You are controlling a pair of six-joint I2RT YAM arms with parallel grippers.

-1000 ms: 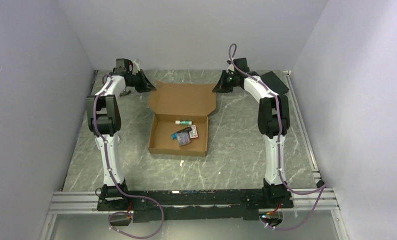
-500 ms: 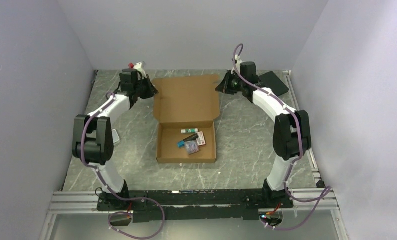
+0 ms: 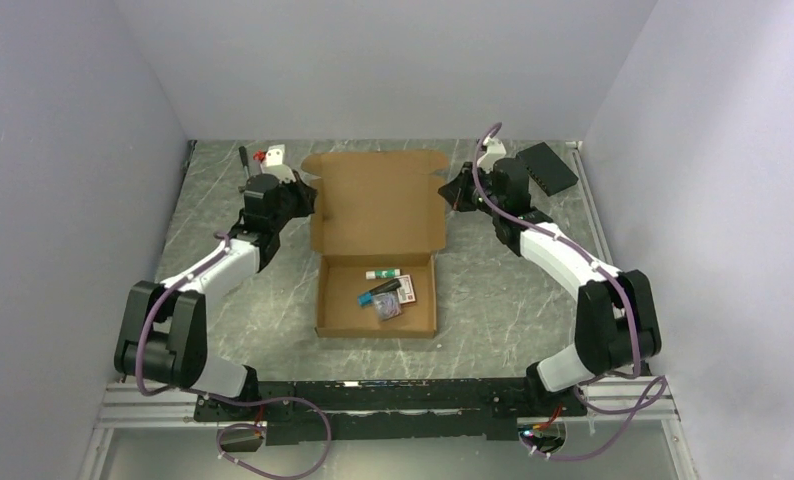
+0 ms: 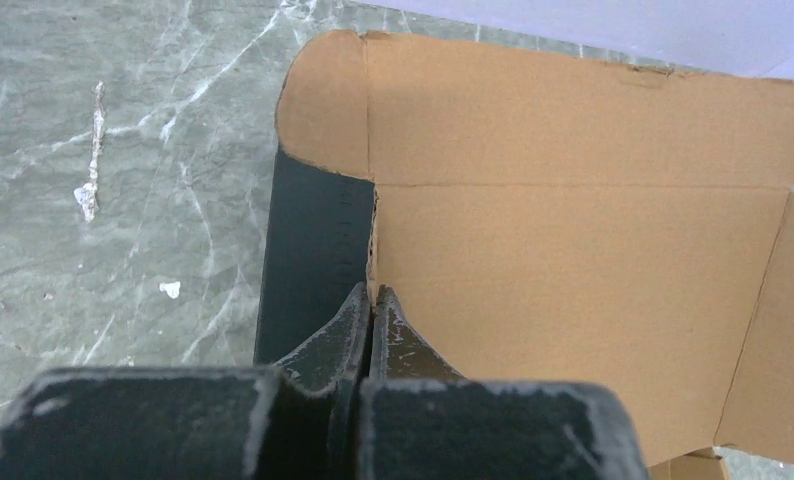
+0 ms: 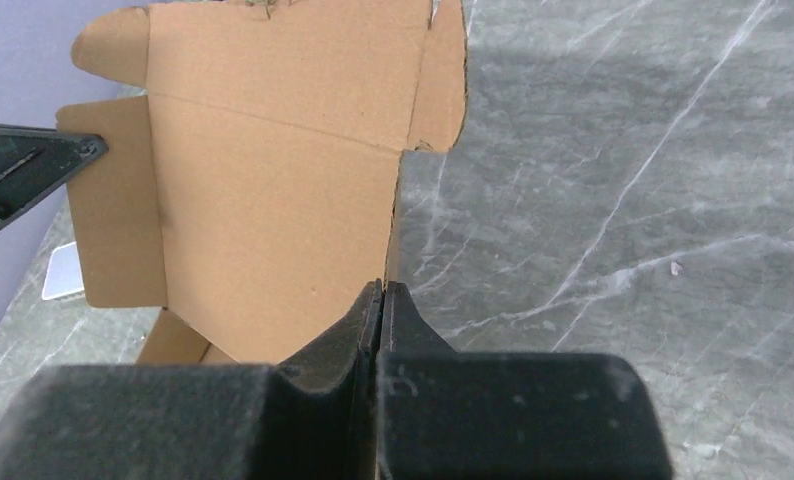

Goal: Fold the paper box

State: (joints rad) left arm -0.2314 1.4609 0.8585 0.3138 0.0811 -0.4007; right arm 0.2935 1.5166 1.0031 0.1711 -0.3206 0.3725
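The paper box [image 3: 376, 205] is brown cardboard in the middle of the table. Its tray [image 3: 325, 300] is open and its lid stands raised at the back. My left gripper [image 3: 308, 198] is shut on the lid's left edge. In the left wrist view the gripper [image 4: 373, 292] pinches that edge of the box [image 4: 573, 250]. My right gripper [image 3: 447, 192] is shut on the lid's right edge. In the right wrist view the gripper [image 5: 383, 287] clamps that edge of the box [image 5: 273, 180].
The tray holds a white-green stick [image 3: 386, 273], a red-white card [image 3: 409, 290] and a small bag [image 3: 388, 308]. A flat black box [image 3: 546, 166] lies at the back right. A black tool [image 3: 243, 160] lies at the back left.
Both grippers have come toward the near side while holding the lid. The lid has swung up from flat. The whole box has shifted right and nearer. Both arms' elbows have dropped outward.
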